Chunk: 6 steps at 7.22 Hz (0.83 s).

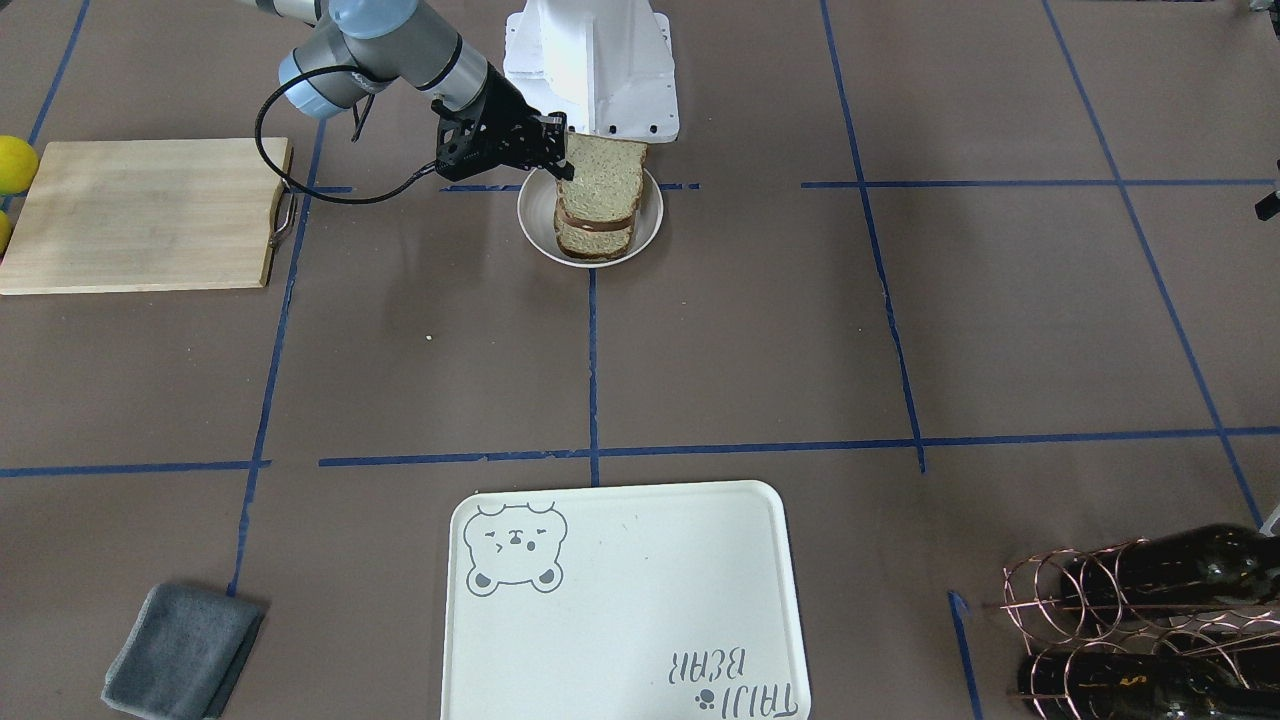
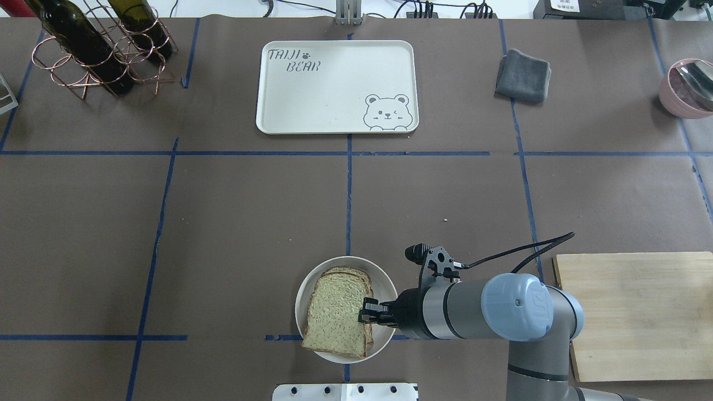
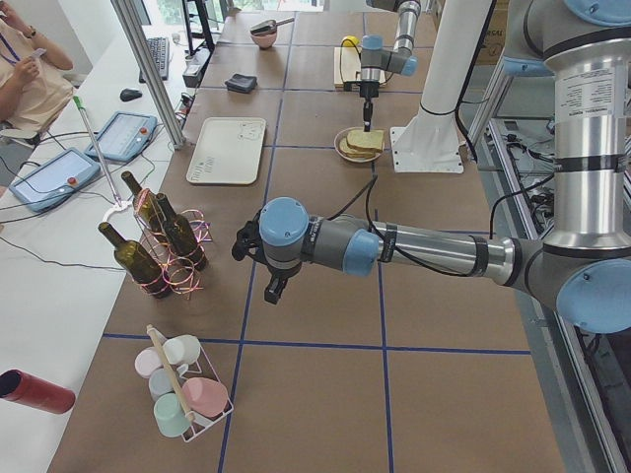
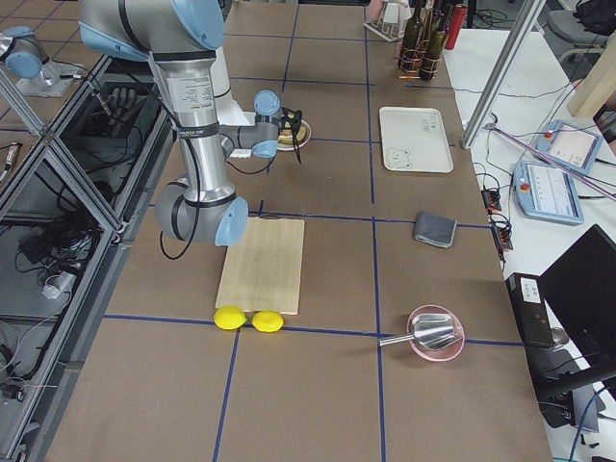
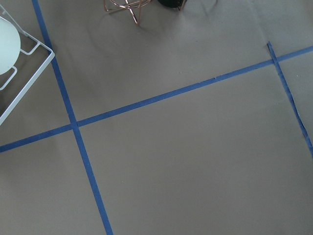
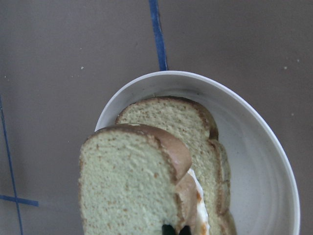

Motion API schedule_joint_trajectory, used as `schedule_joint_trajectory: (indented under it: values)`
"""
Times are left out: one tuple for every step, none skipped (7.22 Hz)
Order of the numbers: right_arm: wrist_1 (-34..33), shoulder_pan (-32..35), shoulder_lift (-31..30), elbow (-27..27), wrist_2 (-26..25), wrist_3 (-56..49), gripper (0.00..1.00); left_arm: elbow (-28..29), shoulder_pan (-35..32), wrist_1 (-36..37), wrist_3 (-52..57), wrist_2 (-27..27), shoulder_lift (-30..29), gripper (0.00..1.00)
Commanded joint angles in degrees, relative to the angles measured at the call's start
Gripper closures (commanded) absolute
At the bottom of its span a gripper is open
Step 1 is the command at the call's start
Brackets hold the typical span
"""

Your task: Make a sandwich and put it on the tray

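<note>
The sandwich (image 1: 598, 200) lies in a small round white plate (image 1: 530, 215) near the robot base; the overhead view shows it too (image 2: 337, 312). My right gripper (image 1: 562, 165) is shut on the edge of the top bread slice (image 6: 129, 186), which is tilted up on that side. White egg with an orange trace (image 6: 198, 210) shows under it, over the lower slice (image 6: 188, 129). The cream tray (image 1: 620, 600) with the bear face lies bare at the far side. My left gripper (image 3: 274, 291) hangs over bare table near the bottle rack; it is wide open.
A wooden cutting board (image 2: 640, 312) lies to the right of the plate, with lemons (image 1: 15, 165) beyond it. A grey cloth (image 2: 523, 75) lies right of the tray. A copper rack with wine bottles (image 2: 94, 50) and a pink bowl (image 2: 685, 86) stand at the far corners.
</note>
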Motion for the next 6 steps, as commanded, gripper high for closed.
schedule_joint_trajectory:
  values:
    - [-0.1,1.1,-0.1,-0.2,0.0,-0.1,1.0,0.0,0.0,0.0,0.0,0.0,0.0,0.0]
    - [-0.1,1.3,-0.1,-0.4,0.1,-0.2,1.0,0.0,0.0,0.0,0.0,0.0,0.0,0.0]
    - [-0.1,1.2,-0.3,-0.5,0.2,-0.2,1.0,0.0,0.0,0.0,0.0,0.0,0.0,0.0]
    - [-0.2,1.2,-0.5,-0.6,0.5,-0.2,1.0,0.0,0.0,-0.1,0.0,0.0,0.0,0.0]
    - [-0.2,1.1,-0.5,-0.6,0.5,-0.2,1.0,0.0,0.0,0.0,0.0,0.0,0.0,0.0]
    - [-0.2,1.1,-0.5,-0.6,0.3,-0.2,0.41,0.0,0.0,0.0,0.0,0.0,-0.1,0.0]
